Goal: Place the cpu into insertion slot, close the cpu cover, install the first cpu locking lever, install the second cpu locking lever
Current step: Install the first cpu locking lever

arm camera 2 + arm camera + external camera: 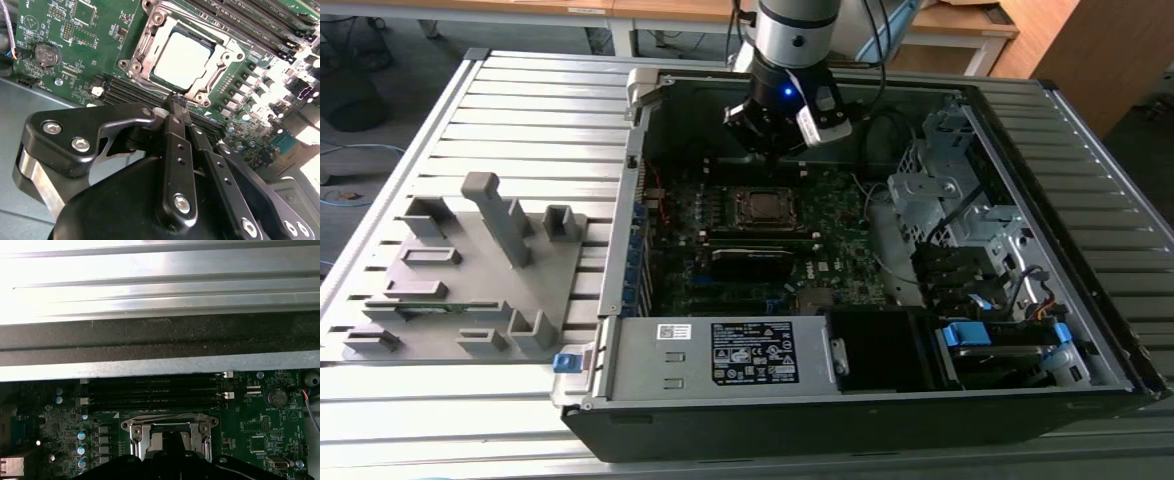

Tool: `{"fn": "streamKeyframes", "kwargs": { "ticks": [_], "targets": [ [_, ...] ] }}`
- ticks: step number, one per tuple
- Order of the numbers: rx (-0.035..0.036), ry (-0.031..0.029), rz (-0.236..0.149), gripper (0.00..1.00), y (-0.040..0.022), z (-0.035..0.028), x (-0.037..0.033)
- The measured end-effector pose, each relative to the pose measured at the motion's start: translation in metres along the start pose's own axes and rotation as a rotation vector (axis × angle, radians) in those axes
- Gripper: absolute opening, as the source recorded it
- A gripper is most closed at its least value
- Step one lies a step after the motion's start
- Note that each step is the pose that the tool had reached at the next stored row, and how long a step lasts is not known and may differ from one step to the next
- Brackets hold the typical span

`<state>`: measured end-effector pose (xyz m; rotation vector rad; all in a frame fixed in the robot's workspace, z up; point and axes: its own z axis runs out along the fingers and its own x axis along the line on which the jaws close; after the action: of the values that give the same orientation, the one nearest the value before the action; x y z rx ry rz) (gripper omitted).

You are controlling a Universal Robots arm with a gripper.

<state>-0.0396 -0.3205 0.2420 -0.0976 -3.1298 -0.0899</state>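
While the gripper (178,102) hangs with fingers pressed together, holding nothing, the cpu (183,56) sits just beyond its tips inside the insertion slot (150,35), framed by the cpu cover (212,82).

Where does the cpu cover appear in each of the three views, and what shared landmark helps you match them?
Exterior view: the cpu cover lies mid-motherboard, below the gripper.
Second wrist view: the cover frames the cpu, beyond the fingertips.
First wrist view: the cover sits just beyond the gripper.
Shared landmark: the long black memory slots beside the socket.
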Motion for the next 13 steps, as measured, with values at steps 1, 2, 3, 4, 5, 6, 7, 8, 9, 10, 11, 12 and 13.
{"fn": "streamKeyframes", "kwargs": {
  "ticks": [1, 2, 3, 4, 5, 6, 7, 8, 9, 10, 11, 12, 13],
  "targets": [
    [0.0001, 0.0001, 0.000, 0.11, -0.0003, -0.0001, 0.0000],
    [0.0001, 0.0001, 0.000, 0.11, -0.0009, -0.0001, -0.0001],
    [0.0002, 0.0001, 0.000, 0.11, -0.0018, -0.0001, -0.0001],
    [0.0001, -0.0002, 0.000, 0.11, -0.0029, -0.0001, -0.0002],
    [0.0000, -0.0008, 0.000, 0.11, -0.0041, -0.0001, -0.0003],
    [0.0001, -0.0014, -0.001, 0.11, -0.0053, -0.0002, -0.0003],
    [0.0000, -0.0022, -0.001, 0.11, -0.0064, -0.0002, -0.0004],
    [0.0000, -0.0034, -0.002, 0.11, -0.0075, -0.0002, -0.0004],
    [-0.0002, -0.0052, -0.003, 0.11, -0.0084, -0.0001, -0.0005],
    [-0.0003, -0.0080, -0.004, 0.11, -0.0093, 0.0000, -0.0005],
    [-0.0005, -0.0114, -0.006, 0.11, -0.0101, 0.0002, -0.0005],
    [-0.0008, -0.0151, -0.008, 0.11, -0.0109, 0.0003, -0.0005],
    [-0.0009, -0.0169, -0.010, 0.11, -0.0120, 0.0004, -0.0006]
  ]
}}
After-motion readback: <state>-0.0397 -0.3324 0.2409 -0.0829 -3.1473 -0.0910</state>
